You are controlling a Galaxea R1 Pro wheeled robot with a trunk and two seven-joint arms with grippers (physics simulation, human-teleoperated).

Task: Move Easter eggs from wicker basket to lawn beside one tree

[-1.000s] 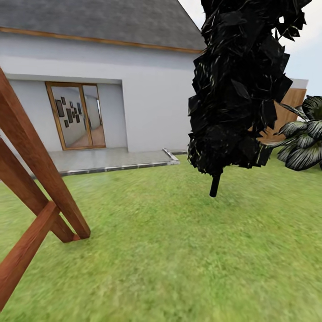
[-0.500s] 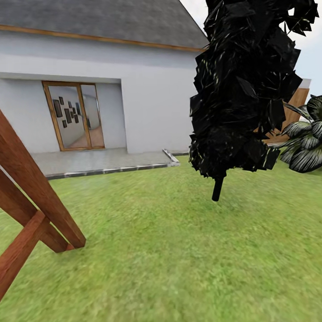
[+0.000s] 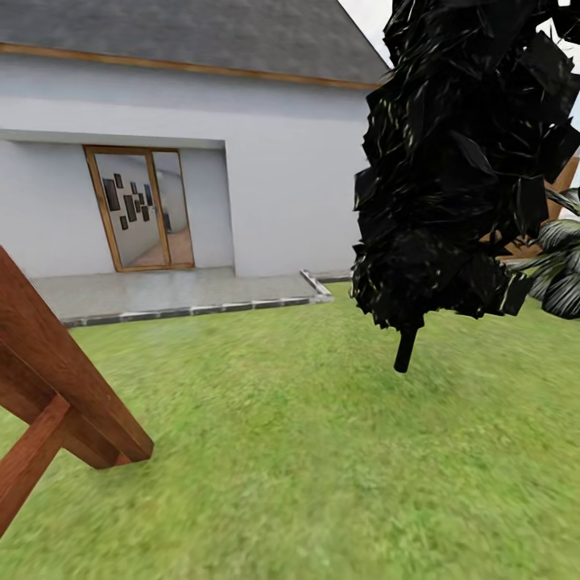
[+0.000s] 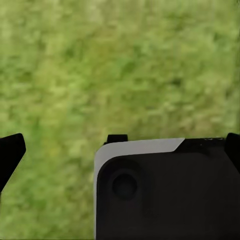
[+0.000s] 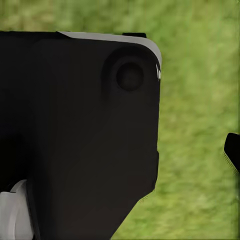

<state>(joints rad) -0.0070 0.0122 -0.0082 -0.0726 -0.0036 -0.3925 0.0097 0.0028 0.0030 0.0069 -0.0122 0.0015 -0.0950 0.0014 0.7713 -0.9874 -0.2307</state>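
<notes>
Head view, robot out in the garden, landmark = the thin-trunked black tree (image 3: 463, 161). Its thin black trunk (image 3: 405, 349) stands in the lawn (image 3: 306, 451), dense dark angular foliage above, reaching the top of the frame. Not the pale grey trunk tree.

Behind and left of the black tree: white house (image 3: 266, 177) with a grey roof (image 3: 177, 32) and a brown trim strip under the eaves. Wood-framed glass door (image 3: 141, 208) well left of the tree, picture frames visible through the glass. Grey paved patio (image 3: 177, 292) in front of the door, stone-edged, meeting the grass just left of the tree's trunk.

Right of the black tree, partly hidden by its foliage: a plant with pale-striped dark leaves (image 3: 560, 270), and a bit of brown wooden fence (image 3: 568, 181) behind it.

Far left of the tree, near the camera: reddish-brown wooden beams (image 3: 60, 403), slanted, crossing, their foot resting on the grass. What structure they belong to is unclear.

Eggs and wicker basket: not locatable from these pictures.

Left wrist view: blurred green grass, a black-and-white robot body part (image 4: 165, 190) in the foreground, dark tips at the frame edges. Left tool state: cannot tell.

Right wrist view: large black housing (image 5: 80, 125) over grass, one dark tip at the edge. Right tool state: cannot tell.
</notes>
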